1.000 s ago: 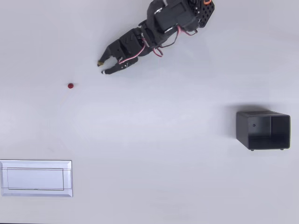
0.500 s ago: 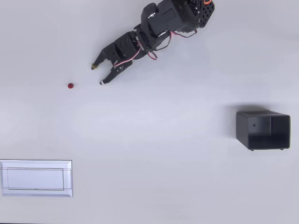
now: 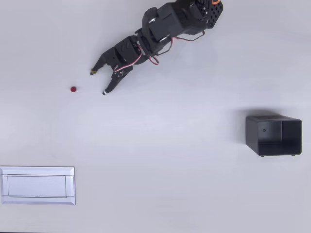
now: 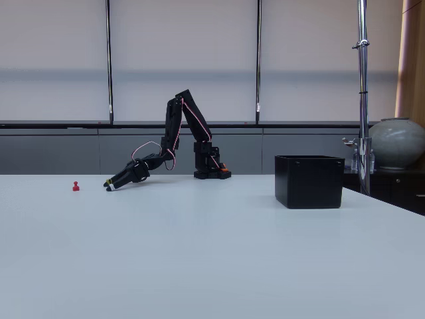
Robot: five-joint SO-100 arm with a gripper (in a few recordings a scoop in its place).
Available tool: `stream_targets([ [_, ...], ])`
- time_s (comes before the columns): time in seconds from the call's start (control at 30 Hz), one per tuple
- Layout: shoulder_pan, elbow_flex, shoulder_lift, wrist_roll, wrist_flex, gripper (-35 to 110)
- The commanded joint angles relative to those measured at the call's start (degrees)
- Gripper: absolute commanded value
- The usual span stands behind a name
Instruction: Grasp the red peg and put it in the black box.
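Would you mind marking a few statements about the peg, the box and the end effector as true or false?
1. The end effector is open. True.
2. It grips the peg. False: the peg lies on the table, apart from the fingers.
3. The box holds the peg. False: the peg is far off on the other side of the overhead view.
4. A white tray lies at the lower left of the overhead view. True.
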Motion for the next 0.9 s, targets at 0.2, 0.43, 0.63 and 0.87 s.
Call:
stream_targets([
  [0.2, 1.8, 11.3, 4.8, -1.0, 2.5, 29],
  [0.43, 2.7, 14.4, 6.3, -0.8, 4.0, 29],
  [0.63, 3.1, 18.4, 8.0, -0.5, 6.1, 29],
  [0.87, 3.5, 24.5, 11.5, -0.2, 7.6, 29],
])
